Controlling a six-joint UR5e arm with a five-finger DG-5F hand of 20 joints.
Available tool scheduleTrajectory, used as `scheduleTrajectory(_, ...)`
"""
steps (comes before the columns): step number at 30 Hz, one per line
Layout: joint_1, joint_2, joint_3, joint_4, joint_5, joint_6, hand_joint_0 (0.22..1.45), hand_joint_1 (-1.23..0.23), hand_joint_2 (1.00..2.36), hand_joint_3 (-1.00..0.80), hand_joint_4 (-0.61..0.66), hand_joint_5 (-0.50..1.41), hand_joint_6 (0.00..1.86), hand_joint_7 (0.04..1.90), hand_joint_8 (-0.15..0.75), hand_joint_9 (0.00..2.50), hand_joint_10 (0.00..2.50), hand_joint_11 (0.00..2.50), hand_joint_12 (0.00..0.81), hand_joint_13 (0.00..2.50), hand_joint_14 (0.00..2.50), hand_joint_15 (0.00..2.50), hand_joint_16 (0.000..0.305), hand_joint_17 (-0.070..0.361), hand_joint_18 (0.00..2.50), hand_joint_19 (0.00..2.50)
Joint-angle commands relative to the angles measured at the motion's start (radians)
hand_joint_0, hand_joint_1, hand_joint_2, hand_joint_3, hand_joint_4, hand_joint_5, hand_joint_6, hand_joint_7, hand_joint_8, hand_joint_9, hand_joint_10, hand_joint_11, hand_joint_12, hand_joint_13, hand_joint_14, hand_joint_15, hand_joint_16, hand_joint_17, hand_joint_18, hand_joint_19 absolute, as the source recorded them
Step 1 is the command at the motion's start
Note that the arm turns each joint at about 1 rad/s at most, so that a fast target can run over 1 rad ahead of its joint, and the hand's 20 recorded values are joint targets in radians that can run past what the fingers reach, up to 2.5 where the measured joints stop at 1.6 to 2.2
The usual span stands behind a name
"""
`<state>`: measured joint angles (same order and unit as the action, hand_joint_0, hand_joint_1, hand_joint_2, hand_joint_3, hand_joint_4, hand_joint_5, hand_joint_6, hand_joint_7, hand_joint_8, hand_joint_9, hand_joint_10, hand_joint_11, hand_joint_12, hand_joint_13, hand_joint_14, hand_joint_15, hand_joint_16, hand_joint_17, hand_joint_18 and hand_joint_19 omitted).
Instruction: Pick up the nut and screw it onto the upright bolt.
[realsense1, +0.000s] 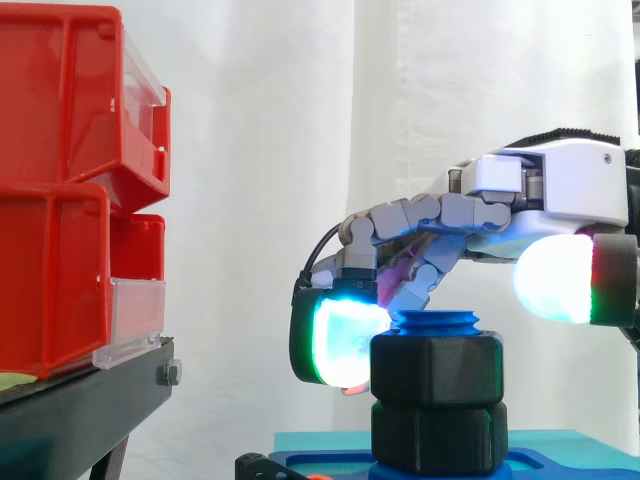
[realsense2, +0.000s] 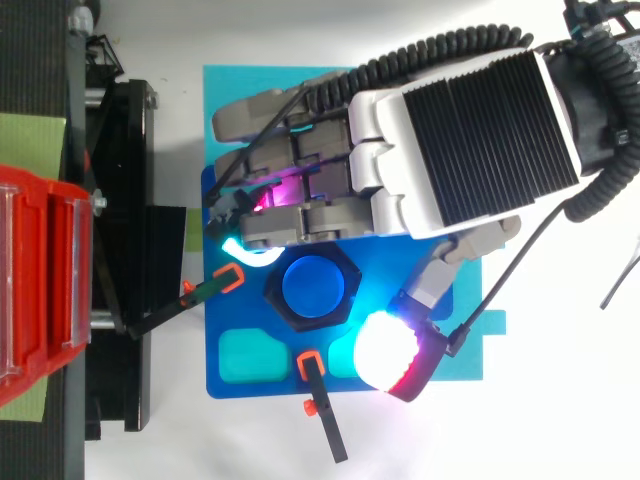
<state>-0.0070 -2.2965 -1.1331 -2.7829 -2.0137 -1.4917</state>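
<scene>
Bright, even light; white fabric curtain (realsense1: 420, 150) nearly washed out. Hand's (realsense2: 470, 130) white glow blows to glare, and cyan spills onto blue plastic base plate (realsense2: 262, 380).

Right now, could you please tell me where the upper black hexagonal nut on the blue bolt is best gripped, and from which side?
I would pinch the upper black hexagonal nut across two opposite flat side faces, coming from above: the upright blue threaded bolt fills its centre, and the flats give parallel surfaces.
</scene>
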Motion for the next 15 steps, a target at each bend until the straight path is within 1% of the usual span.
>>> scheduleTrajectory(1, -0.004, 0.0, 0.001, -0.001, 0.0, 0.001, 0.45, -0.17, 1.0, -0.5, 0.08, 0.07, 0.5, 1.45, 0.215, 0.93, 0.0, 0.0, 0.199, 0.71, 0.0, 0.0, 0.025, 0.056, 0.38, 0.0)
scheduleTrajectory(10, -0.008, 0.0, 0.001, 0.0, -0.002, 0.001, 0.45, -0.18, 1.0, -0.5, 0.07, 0.08, 0.5, 1.46, 0.215, 1.04, 0.0, 0.0, 0.185, 0.81, 0.0, 0.0, 0.023, 0.052, 0.49, 0.06)
scheduleTrajectory(15, -0.011, 0.0, 0.001, 0.002, -0.002, 0.001, 0.46, -0.19, 1.0, -0.5, 0.07, 0.08, 0.53, 1.39, 0.216, 1.12, 0.0, 0.0, 0.17, 0.86, 0.0, 0.0, 0.022, 0.049, 0.55, 0.09)
